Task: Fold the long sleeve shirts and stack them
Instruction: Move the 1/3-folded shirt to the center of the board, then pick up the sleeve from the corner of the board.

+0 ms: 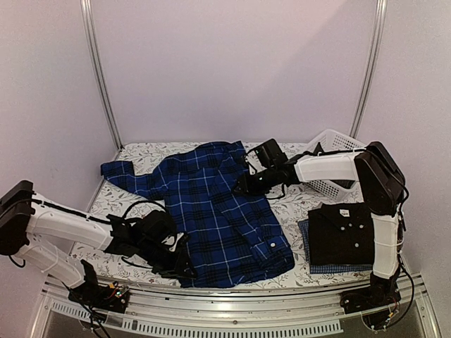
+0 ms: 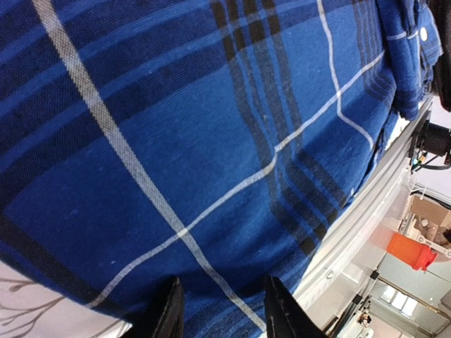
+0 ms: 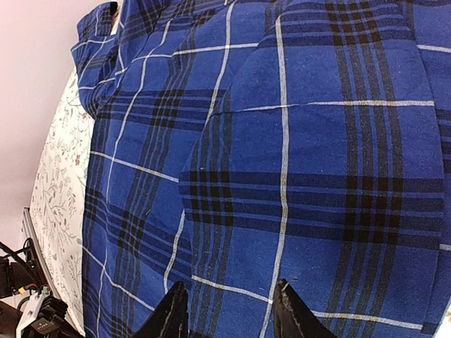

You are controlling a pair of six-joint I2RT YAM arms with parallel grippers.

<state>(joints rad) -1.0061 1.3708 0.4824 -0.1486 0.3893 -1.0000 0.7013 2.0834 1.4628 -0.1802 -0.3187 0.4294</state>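
Note:
The dark blue plaid shirt (image 1: 211, 211) lies spread on the middle of the table, one sleeve reaching back left. My left gripper (image 1: 184, 264) is at its near left hem. In the left wrist view the gripper (image 2: 222, 313) is open, its fingers (image 2: 169, 313) resting on the plaid cloth (image 2: 211, 141). My right gripper (image 1: 243, 186) is over the shirt's right edge. In the right wrist view the gripper (image 3: 229, 313) is open just above the plaid (image 3: 282, 141). The black shirt (image 1: 343, 232) lies folded at the right, on top of the folded fine blue check shirt (image 1: 308, 250).
A white lattice basket (image 1: 331, 151) stands at the back right, behind my right arm. The table has a floral cover (image 1: 137, 158) and a metal rail (image 1: 232, 303) along its near edge. Walls close in on the back and both sides.

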